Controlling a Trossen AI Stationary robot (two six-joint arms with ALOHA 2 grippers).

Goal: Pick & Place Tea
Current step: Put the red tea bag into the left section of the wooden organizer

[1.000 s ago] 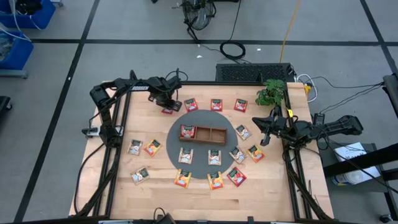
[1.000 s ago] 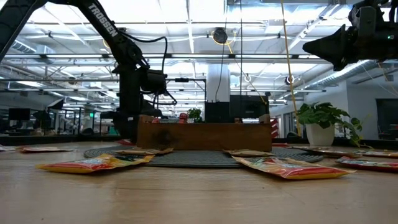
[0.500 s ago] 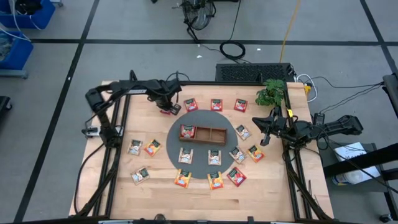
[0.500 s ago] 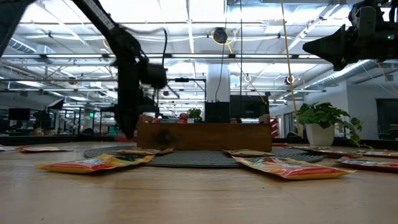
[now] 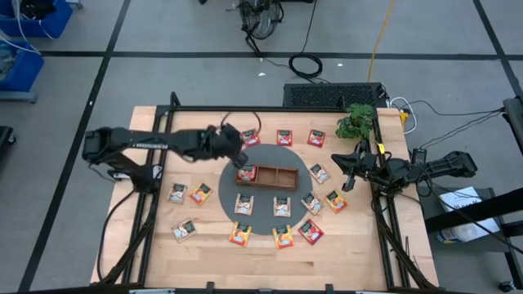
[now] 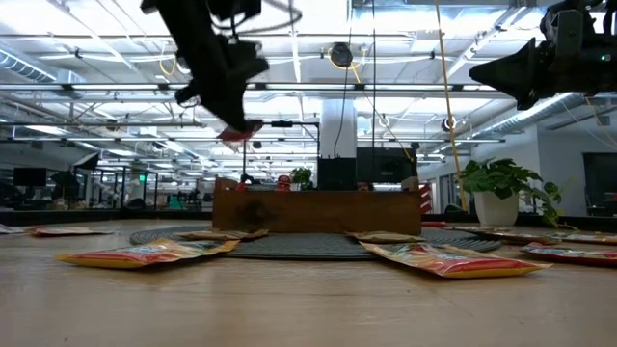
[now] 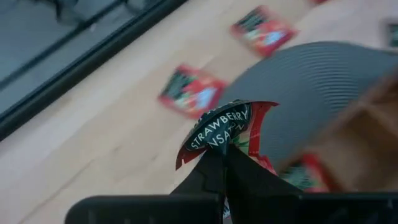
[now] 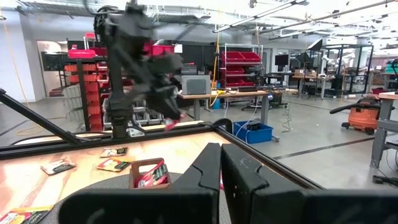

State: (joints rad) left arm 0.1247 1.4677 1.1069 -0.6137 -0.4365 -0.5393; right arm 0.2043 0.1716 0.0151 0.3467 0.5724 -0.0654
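One tea packet [image 5: 246, 173] in tray's [image 5: 278, 184] left compartment

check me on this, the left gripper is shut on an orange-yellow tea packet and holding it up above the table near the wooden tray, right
Not quite: the packet is red, not orange-yellow. The left wrist view shows the left gripper shut on a red tea packet with dark strawberry print, and the low view shows it held well above the table, near the wooden tray.
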